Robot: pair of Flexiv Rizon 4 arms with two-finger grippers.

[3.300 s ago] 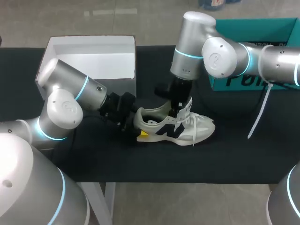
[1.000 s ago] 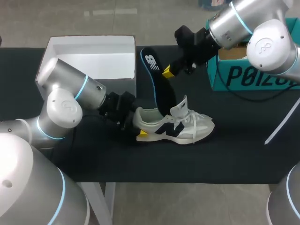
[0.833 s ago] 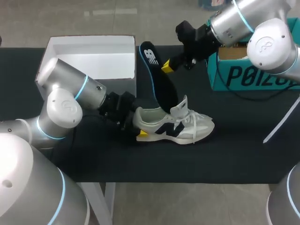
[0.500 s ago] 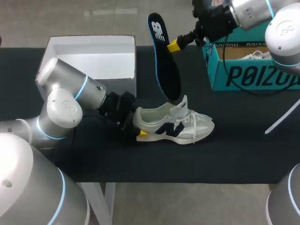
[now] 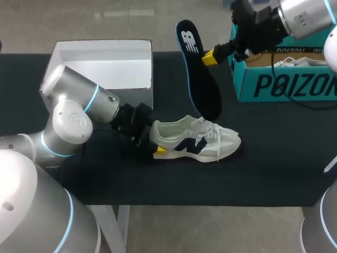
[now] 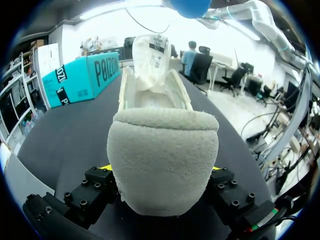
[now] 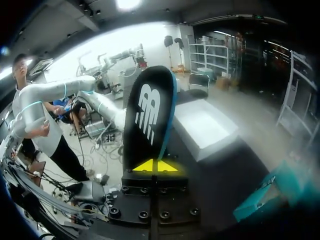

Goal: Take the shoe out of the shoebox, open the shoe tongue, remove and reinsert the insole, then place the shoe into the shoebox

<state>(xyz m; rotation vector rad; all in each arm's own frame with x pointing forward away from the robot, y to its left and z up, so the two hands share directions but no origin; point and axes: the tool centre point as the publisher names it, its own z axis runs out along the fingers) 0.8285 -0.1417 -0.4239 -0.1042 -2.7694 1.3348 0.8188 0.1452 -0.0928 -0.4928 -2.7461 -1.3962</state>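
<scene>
A cream and navy shoe [image 5: 202,142] lies on its sole on the black table, toe to the right. My left gripper [image 5: 152,139] clasps its grey heel [image 6: 162,160] from both sides, yellow tips just showing beside it. The tongue [image 6: 152,55] stands up ahead. My right gripper [image 5: 209,58] is shut on a black insole [image 5: 200,79] with a blue rim, held in the air above the shoe. Seen from the right wrist, the insole [image 7: 147,117] sticks out past the yellow fingertips [image 7: 145,166]. The teal shoebox [image 5: 287,74] stands at the right.
A white box lid [image 5: 102,71] lies at the back left of the table, behind my left arm. A second shoe [image 5: 292,61] rests inside the teal shoebox. The table's front edge runs just below the shoe.
My right gripper has lifted the insole clear of the shoe and carried it up and to the right. The shoe's tongue has dropped lower. My left arm kept still.
</scene>
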